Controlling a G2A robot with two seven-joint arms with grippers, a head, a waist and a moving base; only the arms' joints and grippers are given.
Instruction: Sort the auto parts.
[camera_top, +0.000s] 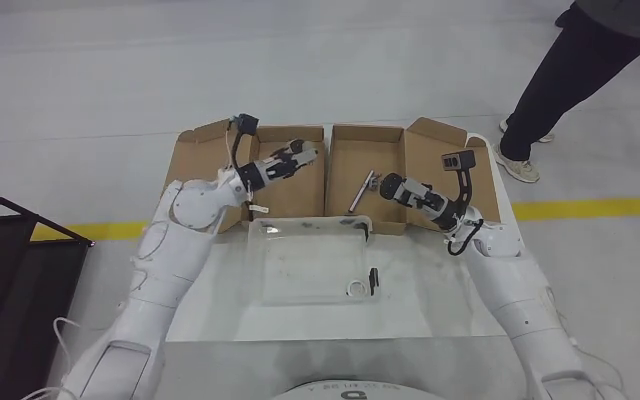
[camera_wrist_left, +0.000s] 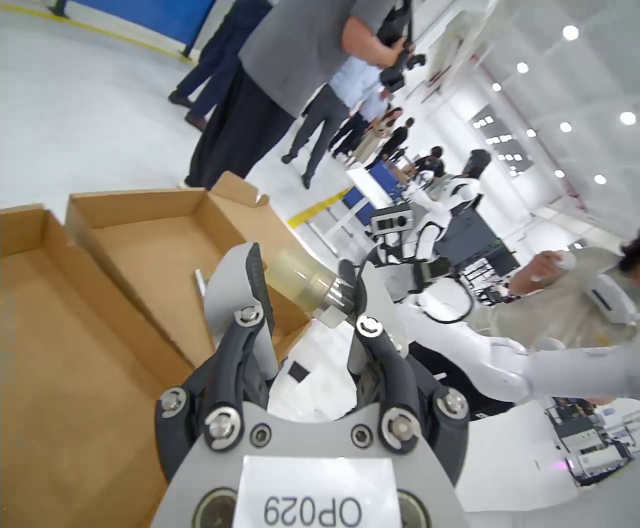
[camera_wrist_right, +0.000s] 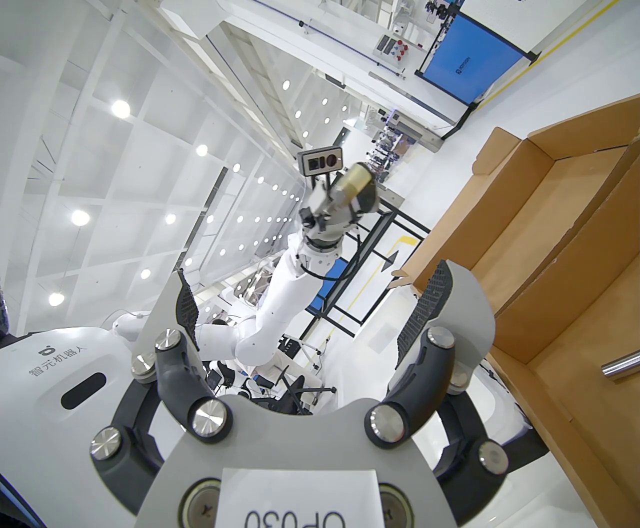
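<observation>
My left gripper (camera_wrist_left: 306, 300) is shut on a short yellowish cylinder (camera_wrist_left: 292, 280) with a threaded metal end. It hangs above the left cardboard box (camera_top: 290, 185), where the top view shows this gripper (camera_top: 303, 152). My right gripper (camera_wrist_right: 307, 305) is open with nothing between its fingers, over the right cardboard box (camera_top: 385, 160). A shiny metal rod (camera_top: 360, 191) lies in that box just beside the right gripper (camera_top: 385, 184); the rod's end (camera_wrist_right: 620, 368) appears in the right wrist view. The held cylinder (camera_wrist_right: 351, 184) is also seen from there, farther off.
A clear plastic tray (camera_top: 300, 262) sits on the table in front of the boxes, with a small black part (camera_top: 373, 280) and a pale ring (camera_top: 353, 290) near its right end. A person (camera_top: 570, 70) stands beyond the table's far right corner.
</observation>
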